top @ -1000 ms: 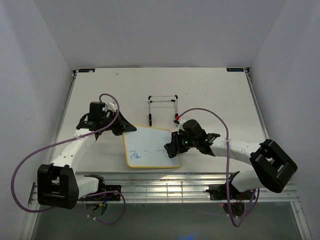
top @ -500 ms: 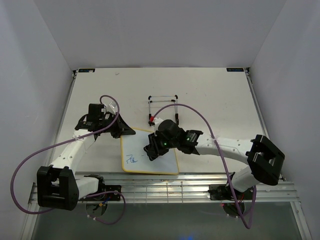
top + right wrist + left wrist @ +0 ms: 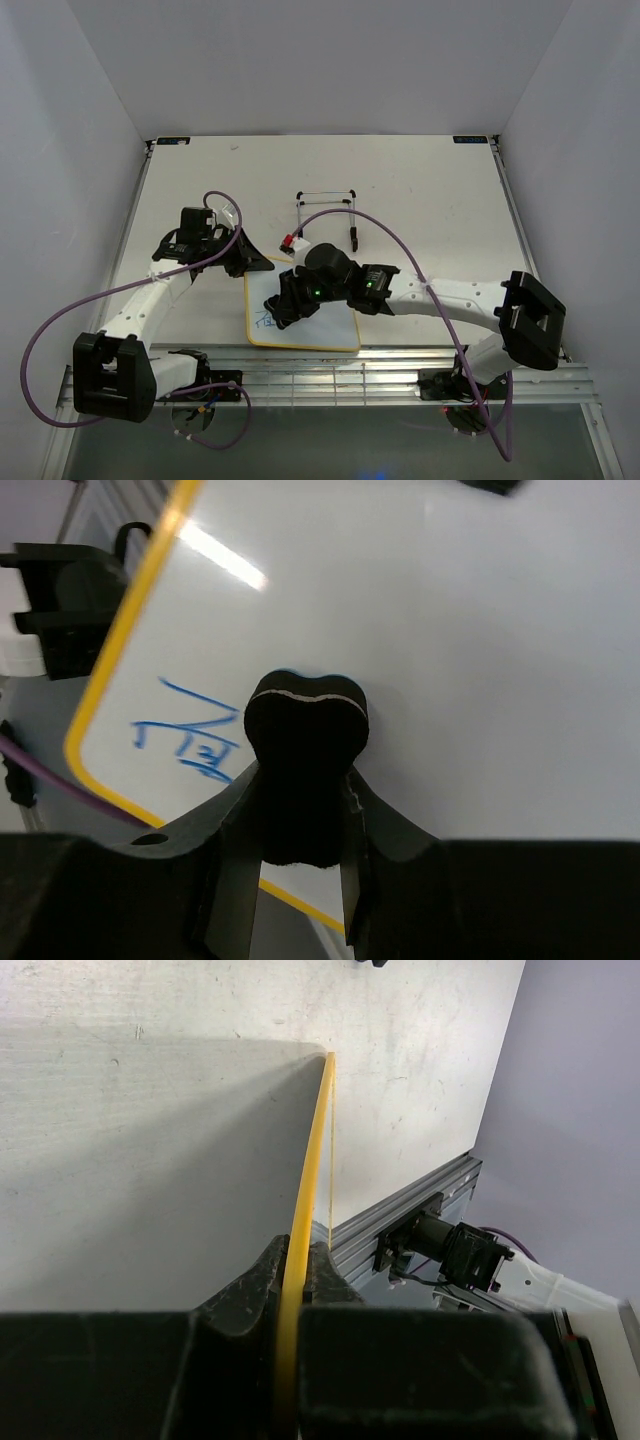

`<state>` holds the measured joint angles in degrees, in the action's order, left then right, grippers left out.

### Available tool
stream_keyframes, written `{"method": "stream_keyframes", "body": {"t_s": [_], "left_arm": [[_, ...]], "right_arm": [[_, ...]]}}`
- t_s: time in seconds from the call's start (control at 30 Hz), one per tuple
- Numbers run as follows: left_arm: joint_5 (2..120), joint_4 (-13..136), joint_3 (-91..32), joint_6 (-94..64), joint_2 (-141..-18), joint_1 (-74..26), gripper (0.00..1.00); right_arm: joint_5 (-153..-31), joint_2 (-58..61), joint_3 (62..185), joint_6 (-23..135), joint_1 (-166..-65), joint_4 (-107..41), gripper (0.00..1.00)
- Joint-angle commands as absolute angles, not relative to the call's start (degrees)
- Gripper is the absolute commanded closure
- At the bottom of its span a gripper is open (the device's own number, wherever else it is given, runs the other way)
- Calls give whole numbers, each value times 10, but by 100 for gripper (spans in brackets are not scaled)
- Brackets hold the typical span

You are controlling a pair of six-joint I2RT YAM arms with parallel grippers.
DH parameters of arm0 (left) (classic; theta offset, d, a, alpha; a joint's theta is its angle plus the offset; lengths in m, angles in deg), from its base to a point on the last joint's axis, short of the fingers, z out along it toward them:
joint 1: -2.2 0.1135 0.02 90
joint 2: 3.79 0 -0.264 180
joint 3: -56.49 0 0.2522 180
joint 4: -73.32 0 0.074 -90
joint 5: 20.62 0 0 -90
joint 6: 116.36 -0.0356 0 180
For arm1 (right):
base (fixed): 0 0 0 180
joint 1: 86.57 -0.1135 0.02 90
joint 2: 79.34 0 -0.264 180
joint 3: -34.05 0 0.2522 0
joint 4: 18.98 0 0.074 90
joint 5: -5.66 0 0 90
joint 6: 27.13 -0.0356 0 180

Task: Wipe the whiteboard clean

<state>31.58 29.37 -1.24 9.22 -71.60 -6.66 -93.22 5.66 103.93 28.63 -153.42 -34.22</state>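
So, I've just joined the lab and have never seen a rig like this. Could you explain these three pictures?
These are two robot arms bolted at the near edge of a table, each ending in a two-finger gripper. The wide picture comes from a fixed camera above and behind them; the other two come from cameras on each wrist. On the table are a whiteboard with blue marks and, beyond it, a wire stand. The left gripper is shut on the whiteboard's yellow edge. The right gripper is shut on a black eraser, held beside the marks.

thin silver-grey wire easel stand (image 3: 355,237), on a pale scuffed table (image 3: 420,190)
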Motion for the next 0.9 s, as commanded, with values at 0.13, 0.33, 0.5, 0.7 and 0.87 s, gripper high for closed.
{"method": "stream_keyframes", "body": {"t_s": [0.13, 0.33, 0.5, 0.7, 0.87], "left_arm": [[582, 304, 7, -3, -724, -80, 100], [581, 302, 6, -3, -723, -80, 100], [581, 303, 6, -3, -720, -80, 100], [589, 301, 6, -2, -712, -80, 100], [593, 301, 7, 0, -709, -80, 100]], "right_arm": [[-984, 113, 1143, 271, -1602, -291, 92], [-943, 130, 1192, 303, -1608, -373, 92], [-857, 122, 1181, 330, -1607, -442, 92], [-812, 105, 1108, 333, -1590, -466, 92], [-768, 59, 1040, 327, -1573, -487, 92]]}}
